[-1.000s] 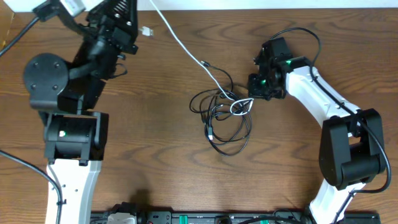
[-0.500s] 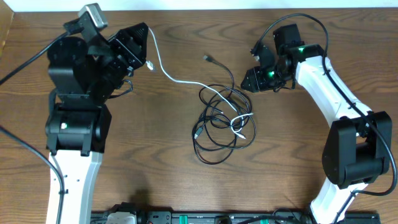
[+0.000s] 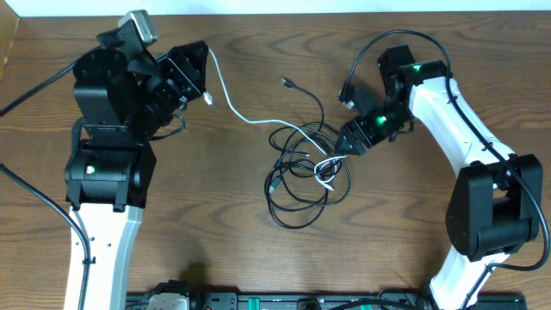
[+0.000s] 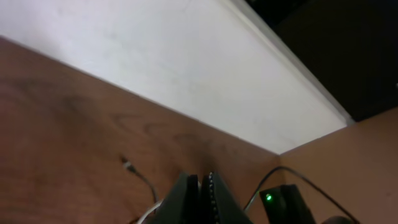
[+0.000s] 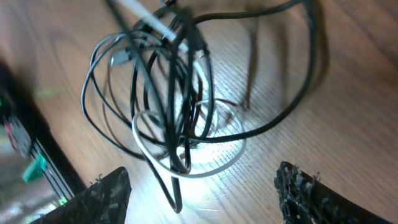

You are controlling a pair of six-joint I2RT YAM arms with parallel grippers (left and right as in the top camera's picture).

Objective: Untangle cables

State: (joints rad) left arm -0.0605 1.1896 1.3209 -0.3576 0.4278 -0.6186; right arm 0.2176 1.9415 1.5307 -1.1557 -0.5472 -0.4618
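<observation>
Two cables, one knot, both arms in frame. Left claw (image 4: 198,179): fingers (image 4: 185,196) pressed together. On my overhead feed the white cable (image 3: 250,119) comes out at its tip, so I log it as pinching that cable close to one end. The small white plug (image 3: 209,101) sits just beside the claw. From there the white cable arcs away toward the right claw (image 5: 202,168) and runs into the tangle.

Right claw: spread wide, gripping nothing. On its wrist feed the tangle lies on the table (image 3: 215,224) straight ahead of the claw, roughly centred between the two tips. I cannot tell if the tips touch the wood.

Black cable (image 3: 297,207): several loose overlapping loops, most of them on the far side of the heap from the right claw. A white loop (image 5: 186,163) is threaded through the black strands on the side nearest that claw, crossing over some and under others.

One black plug end (image 3: 284,82) lies clear of the heap, about midway between the two claws. A pale-tipped end (image 3: 273,183) sticks out on the heap's far edge from the right claw. I can't tell which cable it belongs to.
</observation>
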